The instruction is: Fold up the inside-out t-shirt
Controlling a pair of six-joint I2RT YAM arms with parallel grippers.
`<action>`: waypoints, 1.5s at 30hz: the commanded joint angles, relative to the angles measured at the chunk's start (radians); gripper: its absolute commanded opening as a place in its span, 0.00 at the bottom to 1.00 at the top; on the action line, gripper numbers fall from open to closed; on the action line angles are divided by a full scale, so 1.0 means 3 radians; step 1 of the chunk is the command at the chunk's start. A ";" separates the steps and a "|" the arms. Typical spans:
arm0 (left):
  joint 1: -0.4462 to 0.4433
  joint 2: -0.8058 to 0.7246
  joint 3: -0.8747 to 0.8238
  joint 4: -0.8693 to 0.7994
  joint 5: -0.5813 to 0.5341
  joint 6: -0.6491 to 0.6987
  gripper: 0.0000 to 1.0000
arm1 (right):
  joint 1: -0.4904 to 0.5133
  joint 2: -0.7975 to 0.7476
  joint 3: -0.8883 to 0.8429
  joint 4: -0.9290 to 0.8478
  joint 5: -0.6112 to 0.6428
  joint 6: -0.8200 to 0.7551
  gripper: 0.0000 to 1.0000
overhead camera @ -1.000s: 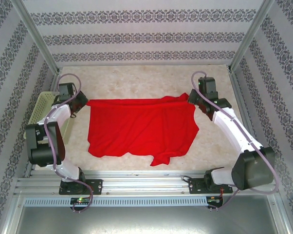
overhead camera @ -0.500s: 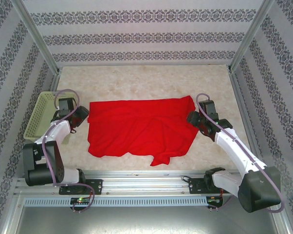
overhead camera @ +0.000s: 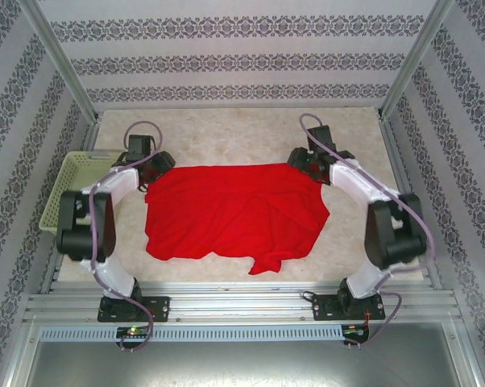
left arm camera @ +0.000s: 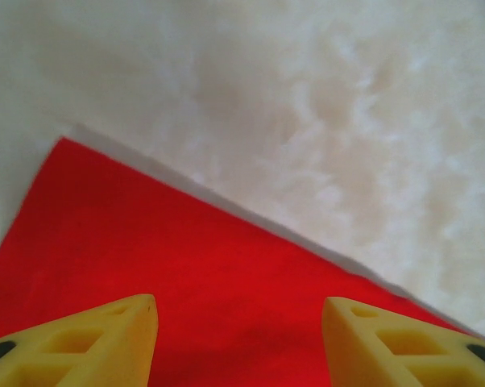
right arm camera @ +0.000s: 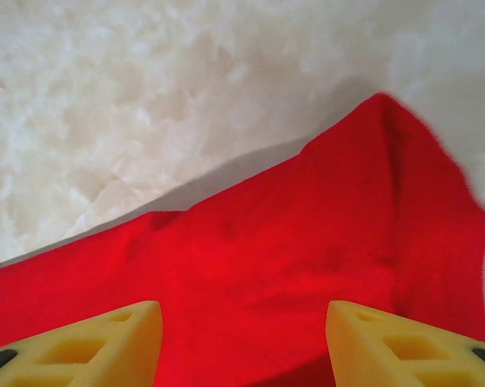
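— Where is the t-shirt (overhead camera: 234, 210) lying?
— It is lying spread on the desk (overhead camera: 226, 133), seemingly not yet folded.
— And the claws?
— The left claw (left arm camera: 238, 339) and right claw (right arm camera: 242, 339) are hovering wide apart over its far corners, pinching nothing.

The left arm (overhead camera: 113, 184), white-shelled with black joints, is rising from its base, folding at the elbow and reaching forward. The left gripper (overhead camera: 156, 165) at its tip is angling inward and down. Its yellow wedge-shaped fingers (left arm camera: 105, 343) are standing well apart. The right arm (overhead camera: 357, 182) is mirroring this pose, its black elbow bending outward, and the right gripper (overhead camera: 300, 160) is pointing inward too — its yellow fingers (right arm camera: 105, 343) are likewise spreading wide.
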 commanded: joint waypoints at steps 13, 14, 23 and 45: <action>0.0143 0.0272 -0.0553 0.0276 -0.0301 -0.0312 0.56 | -0.0394 0.0832 0.0167 0.0055 -0.0023 0.0665 0.46; 0.0143 0.0283 -0.0558 0.0292 -0.0306 -0.0335 0.56 | -0.0400 0.0842 0.0199 0.0030 0.0003 0.0682 0.45; 0.0112 0.0589 -0.0066 0.0354 -0.0221 -0.0438 0.56 | -0.0509 0.1302 0.0983 -0.0317 0.0018 0.0595 0.44; -0.0082 -0.0364 0.0347 -0.0763 -0.0702 -0.0077 0.65 | -0.0425 0.0330 0.0856 -0.0506 -0.0158 -0.0165 0.55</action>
